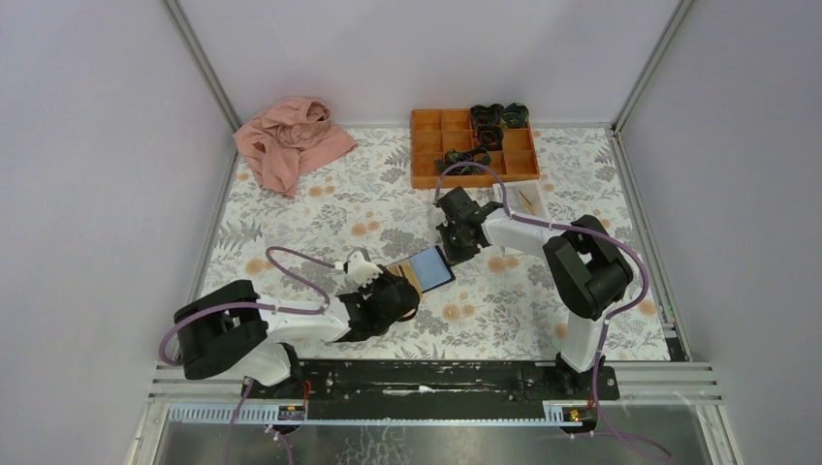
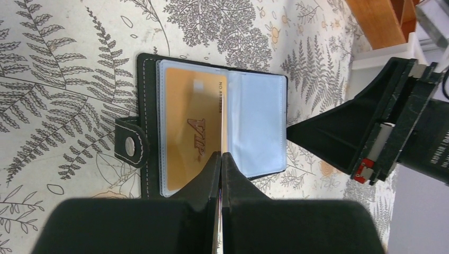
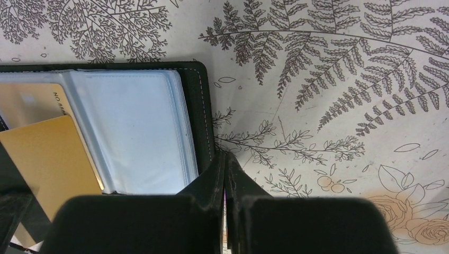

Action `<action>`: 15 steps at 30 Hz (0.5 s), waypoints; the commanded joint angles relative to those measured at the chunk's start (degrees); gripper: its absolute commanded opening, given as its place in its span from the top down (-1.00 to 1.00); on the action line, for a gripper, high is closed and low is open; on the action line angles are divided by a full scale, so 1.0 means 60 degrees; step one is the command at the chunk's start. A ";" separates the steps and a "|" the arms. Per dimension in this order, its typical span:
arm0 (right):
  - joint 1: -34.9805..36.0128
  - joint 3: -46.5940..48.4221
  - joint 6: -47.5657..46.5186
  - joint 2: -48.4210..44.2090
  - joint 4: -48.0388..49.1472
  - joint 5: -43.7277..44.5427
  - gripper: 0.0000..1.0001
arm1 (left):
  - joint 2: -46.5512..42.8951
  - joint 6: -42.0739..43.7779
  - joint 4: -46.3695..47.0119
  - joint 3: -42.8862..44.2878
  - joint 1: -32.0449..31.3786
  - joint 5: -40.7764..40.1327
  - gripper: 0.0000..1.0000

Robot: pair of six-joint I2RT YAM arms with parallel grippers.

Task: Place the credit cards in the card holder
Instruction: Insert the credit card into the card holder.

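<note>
The left pincer [image 2: 221, 156] was clamped on a thin orange-yellow rectangular card [image 3: 50, 159], holding it edge-on just past its tips, above the fold of the flat black folding card holder with light-blue pocket panels [image 2: 257, 121]. That holder lay open on the fern-printed worktop [image 2: 63, 69] straight ahead of the pincer, with a second gold card marked VIP [image 2: 190, 132] in one pocket. The right pincer [image 3: 225, 157] was pressed together, its tips at the holder's black edge.

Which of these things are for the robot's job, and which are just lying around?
For the job:
card holder
gold card in its pocket
second gold card, pinched by the left gripper
white tray

Just lying about:
pink cloth
orange tray
</note>
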 commanded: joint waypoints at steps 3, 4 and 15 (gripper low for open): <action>0.0210 0.0274 -0.0120 0.0156 0.0057 0.0165 1.00 | 0.0376 0.0018 0.0154 0.0061 -0.0045 -0.0621 1.00; 0.0234 0.0241 -0.0113 0.0161 0.0056 0.0158 1.00 | 0.0415 0.0020 0.0223 0.0014 -0.0048 -0.0613 1.00; 0.0371 -0.0038 -0.0062 0.0239 0.0202 0.0170 1.00 | -0.0210 -0.0074 -0.0126 -0.0056 -0.0034 -0.0811 1.00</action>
